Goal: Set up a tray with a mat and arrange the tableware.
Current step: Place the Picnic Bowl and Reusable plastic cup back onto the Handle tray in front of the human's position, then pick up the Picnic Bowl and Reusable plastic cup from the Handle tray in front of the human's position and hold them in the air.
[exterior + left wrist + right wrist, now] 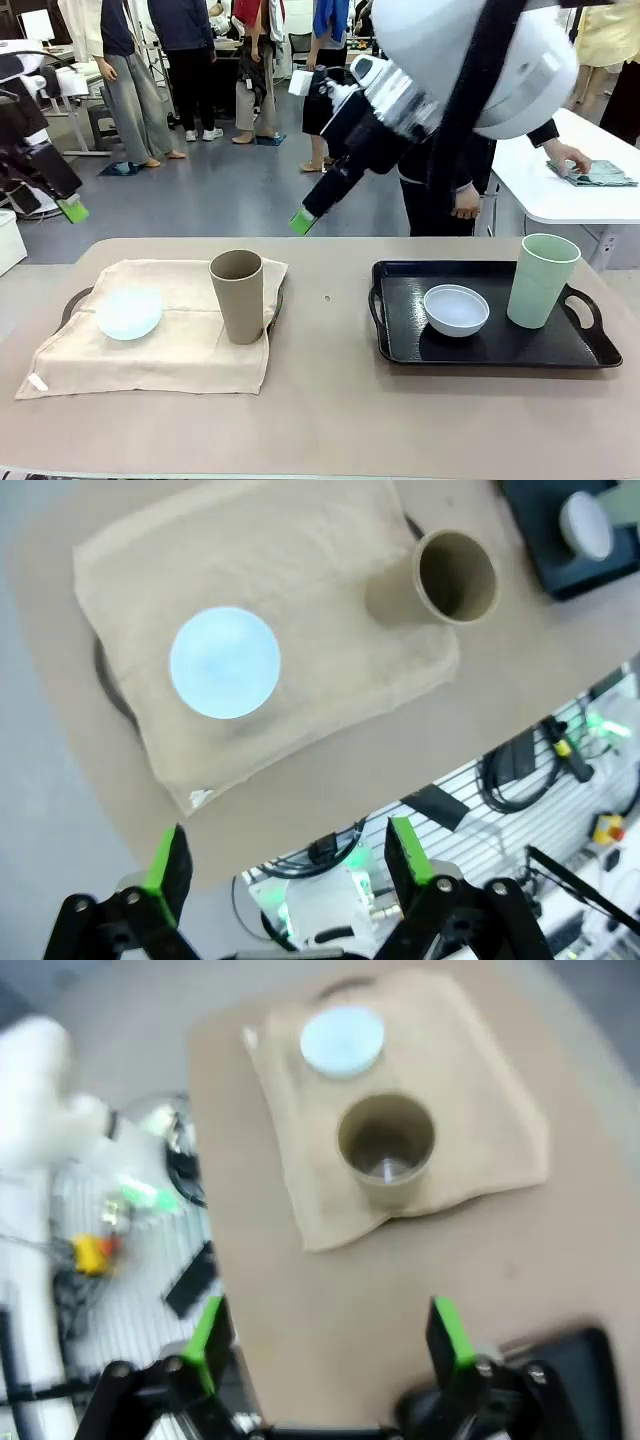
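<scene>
Both claws are hanging empty with fingers spread wide, left claw (285,850) and right claw (328,1330), up above the counter (330,420). The tan-brown cup (238,295) is matte and tapered, standing upright with its mouth up, next to the pale blue bowl (129,312) on a wrinkly beige cloth mat (160,355) draped over a dark tray (72,300). Over on the right, a glossy black tray (500,345) holds the white bowl (456,308) and the upright pale green cup (540,280).
</scene>
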You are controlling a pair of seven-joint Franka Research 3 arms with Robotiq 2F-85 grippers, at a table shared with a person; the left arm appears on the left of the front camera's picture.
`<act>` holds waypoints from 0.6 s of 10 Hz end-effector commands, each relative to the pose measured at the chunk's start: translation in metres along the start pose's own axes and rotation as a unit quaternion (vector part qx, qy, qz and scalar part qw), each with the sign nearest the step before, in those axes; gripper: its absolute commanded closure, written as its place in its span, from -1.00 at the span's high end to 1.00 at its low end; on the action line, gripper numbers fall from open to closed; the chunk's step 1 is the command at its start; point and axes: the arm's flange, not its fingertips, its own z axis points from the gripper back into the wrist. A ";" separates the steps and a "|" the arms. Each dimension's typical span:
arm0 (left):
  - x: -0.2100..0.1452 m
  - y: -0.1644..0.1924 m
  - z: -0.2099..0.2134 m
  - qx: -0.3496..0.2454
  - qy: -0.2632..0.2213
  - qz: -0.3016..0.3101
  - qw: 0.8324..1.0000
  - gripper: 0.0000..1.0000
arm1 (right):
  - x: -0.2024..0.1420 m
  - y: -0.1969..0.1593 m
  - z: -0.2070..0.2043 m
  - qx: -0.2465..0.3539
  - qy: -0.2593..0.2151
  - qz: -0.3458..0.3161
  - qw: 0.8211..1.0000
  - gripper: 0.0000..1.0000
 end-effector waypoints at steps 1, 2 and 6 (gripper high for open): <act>-0.004 0.022 -0.004 -0.006 0.001 0.025 1.000 0.99 | 0.006 -0.010 -0.021 0.032 -0.007 0.072 0.997 1.00; -0.004 0.022 -0.004 -0.006 0.001 0.025 1.000 0.99 | 0.006 -0.010 -0.021 0.032 -0.007 0.072 0.997 1.00; -0.004 0.022 -0.004 -0.006 0.001 0.025 1.000 0.99 | 0.006 -0.010 -0.021 0.032 -0.007 0.072 0.997 1.00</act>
